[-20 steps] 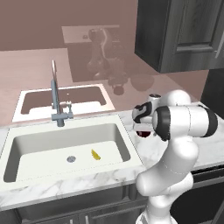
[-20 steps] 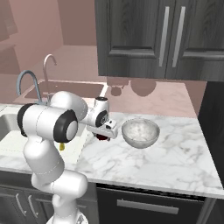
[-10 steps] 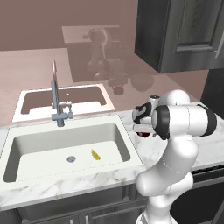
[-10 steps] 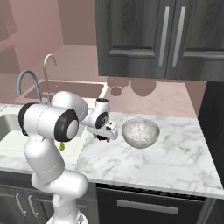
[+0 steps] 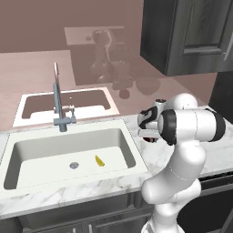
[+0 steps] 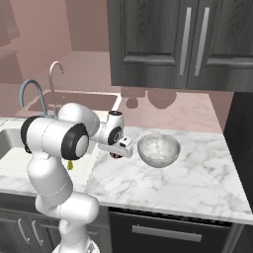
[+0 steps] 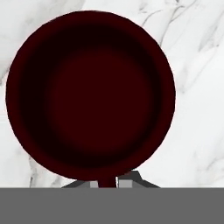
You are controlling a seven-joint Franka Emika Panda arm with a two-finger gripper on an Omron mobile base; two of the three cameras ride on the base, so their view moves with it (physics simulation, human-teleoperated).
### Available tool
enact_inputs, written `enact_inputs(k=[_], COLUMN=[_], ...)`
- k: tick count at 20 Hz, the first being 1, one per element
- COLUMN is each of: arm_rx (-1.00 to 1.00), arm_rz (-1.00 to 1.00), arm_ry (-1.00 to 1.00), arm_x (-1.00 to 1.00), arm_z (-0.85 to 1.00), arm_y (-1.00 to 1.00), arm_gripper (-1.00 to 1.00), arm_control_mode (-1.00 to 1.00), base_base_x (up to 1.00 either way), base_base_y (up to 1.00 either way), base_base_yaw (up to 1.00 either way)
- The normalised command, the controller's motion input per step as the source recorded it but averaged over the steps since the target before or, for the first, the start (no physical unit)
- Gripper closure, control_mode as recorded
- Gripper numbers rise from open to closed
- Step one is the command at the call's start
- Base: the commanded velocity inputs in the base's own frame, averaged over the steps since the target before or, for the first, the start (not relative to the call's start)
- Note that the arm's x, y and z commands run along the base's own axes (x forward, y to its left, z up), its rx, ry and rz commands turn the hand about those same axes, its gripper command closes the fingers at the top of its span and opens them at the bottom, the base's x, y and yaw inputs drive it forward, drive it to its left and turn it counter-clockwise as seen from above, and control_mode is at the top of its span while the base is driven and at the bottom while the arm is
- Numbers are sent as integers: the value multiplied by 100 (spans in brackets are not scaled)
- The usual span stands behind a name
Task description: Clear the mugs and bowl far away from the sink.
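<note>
Bowl: round, glossy, speckled grey-white.

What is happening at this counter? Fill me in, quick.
The white arm is working on the marble counter just right of the sink. Its tool is around the handle of a small dark red mug, which stands upright on the counter. The speckled bowl sits untouched just beyond the mug. A small yellow item lies in the basin.
</note>
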Motion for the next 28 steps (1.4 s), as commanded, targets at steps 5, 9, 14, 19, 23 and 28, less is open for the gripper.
enact_inputs(k=[5,9,14,19,23,28], arm_rx=[0,0,0,0,0,0], arm_rz=[0,0,0,0,3,4], arm_ry=[0,0,-3,-6,-3,-1], arm_x=[13,6,-53,-100,-87,-87], arm_z=[0,0,21,60,59,61], arm_y=[0,0,0,0,0,0], arm_gripper=[100,100,100,100,100,100], arm_control_mode=[-100,-100,-100,-100,-100,-100], base_base_x=[0,0,0,0,0,0], base_base_y=[0,0,0,0,0,0], base_base_yaw=[0,0,0,0,0,0])
